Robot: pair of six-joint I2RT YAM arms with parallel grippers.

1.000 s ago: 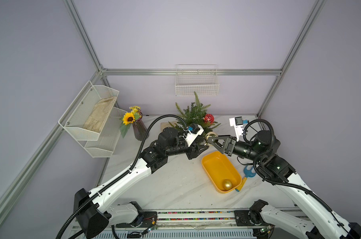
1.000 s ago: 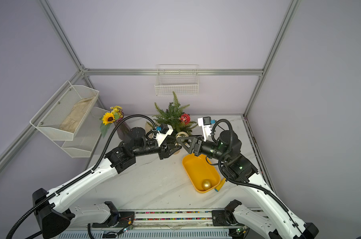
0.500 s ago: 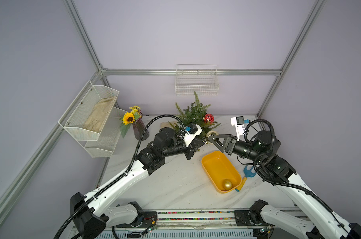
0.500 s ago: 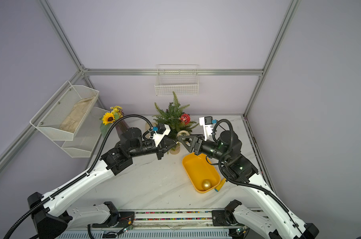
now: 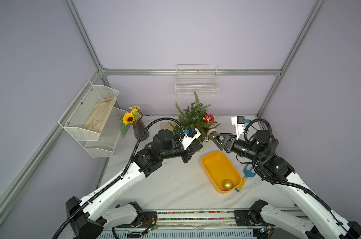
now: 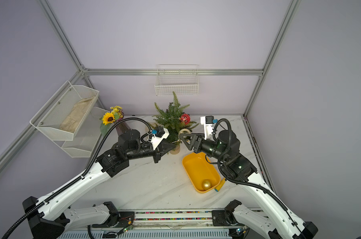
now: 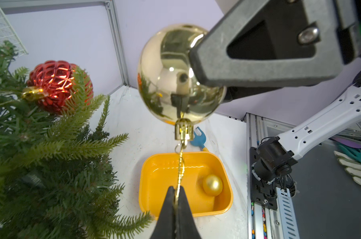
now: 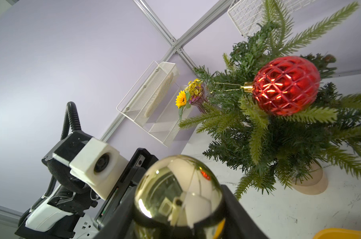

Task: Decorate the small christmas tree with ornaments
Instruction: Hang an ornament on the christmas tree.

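Observation:
The small christmas tree (image 5: 194, 118) stands at the back of the table, and a red faceted ornament (image 5: 208, 118) hangs on its right side. My right gripper (image 8: 177, 207) is shut on a shiny gold ball (image 7: 175, 72), held in the air in front of the tree's base (image 8: 310, 182). A gold string (image 7: 180, 165) runs taut from the ball's cap. My left gripper (image 7: 176, 190) is shut on this string. In both top views a small gap parts the tips of the two grippers in front of the tree. A matte gold ball (image 5: 227, 184) lies in the yellow tray (image 5: 208, 165).
A sunflower vase (image 5: 138, 128) stands left of the tree. A blue-and-yellow rake (image 5: 245, 175) lies right of the tray. A wire basket (image 5: 196, 82) hangs on the back wall above the tree, and mesh shelves (image 5: 92, 115) hang on the left wall.
My left gripper has shut on the ball's string and drawn back a little to the left. The right gripper has kept the ball nearly still.

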